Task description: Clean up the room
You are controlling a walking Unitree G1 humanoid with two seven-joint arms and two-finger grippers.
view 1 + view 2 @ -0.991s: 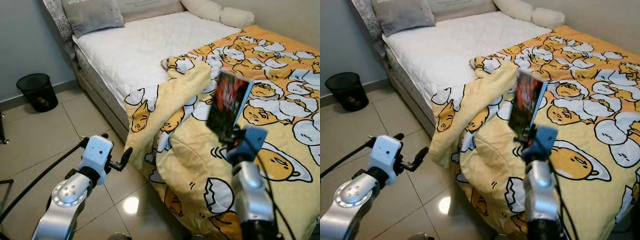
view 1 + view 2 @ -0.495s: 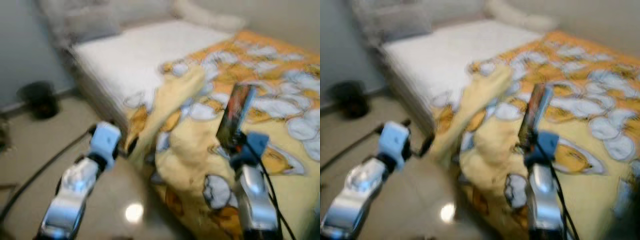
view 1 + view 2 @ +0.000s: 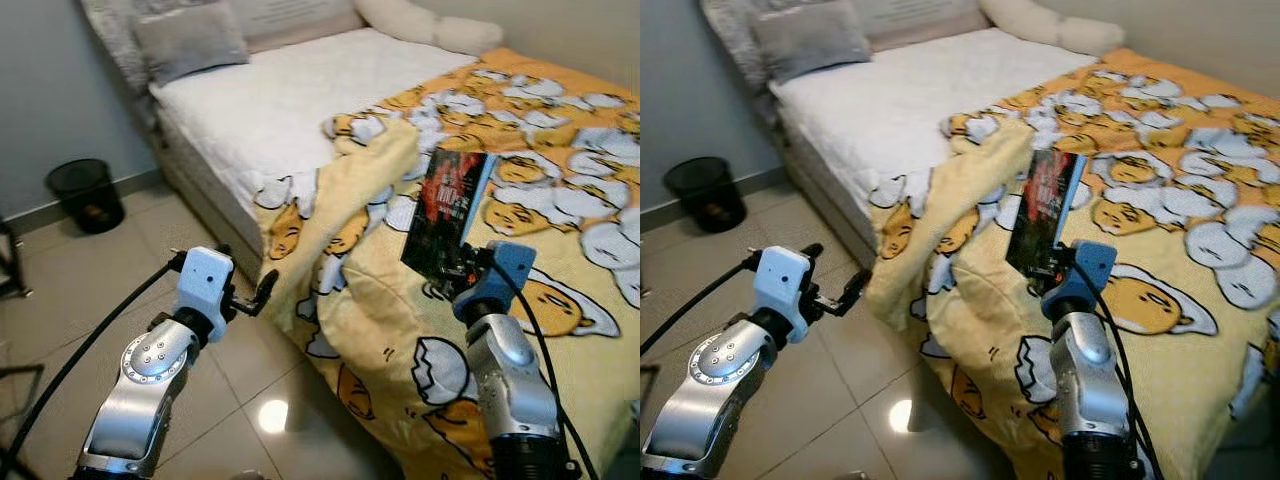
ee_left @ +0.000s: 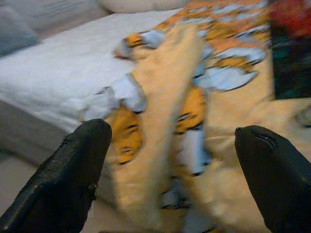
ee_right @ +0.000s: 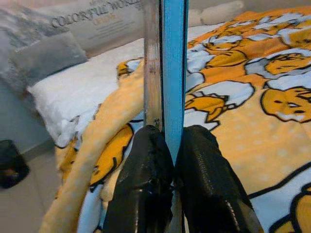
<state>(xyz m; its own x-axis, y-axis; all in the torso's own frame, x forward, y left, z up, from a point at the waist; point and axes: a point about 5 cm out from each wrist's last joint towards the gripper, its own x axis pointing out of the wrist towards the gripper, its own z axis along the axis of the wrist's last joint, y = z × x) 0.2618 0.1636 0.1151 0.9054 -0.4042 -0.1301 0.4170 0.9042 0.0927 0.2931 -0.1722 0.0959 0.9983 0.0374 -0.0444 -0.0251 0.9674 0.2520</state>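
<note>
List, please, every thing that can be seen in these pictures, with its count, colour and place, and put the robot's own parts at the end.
bed: one, white quilted mattress, ahead of the robot against the back wall
blanket: one, yellow-orange with a white and yellow cartoon print, on the right part of the bed, its rumpled edge hanging toward the floor
pillows: one grey at the head of the bed, one cream beside it further right
waste bin: one, black mesh, on the tiled floor left of the bed
book: one, dark cover with red and a blue edge, held upright above the blanket
left pincer: one, black fingers, open, over the floor near the blanket's hanging edge
right pincer: one, black fingers, shut on the book's lower edge
</note>
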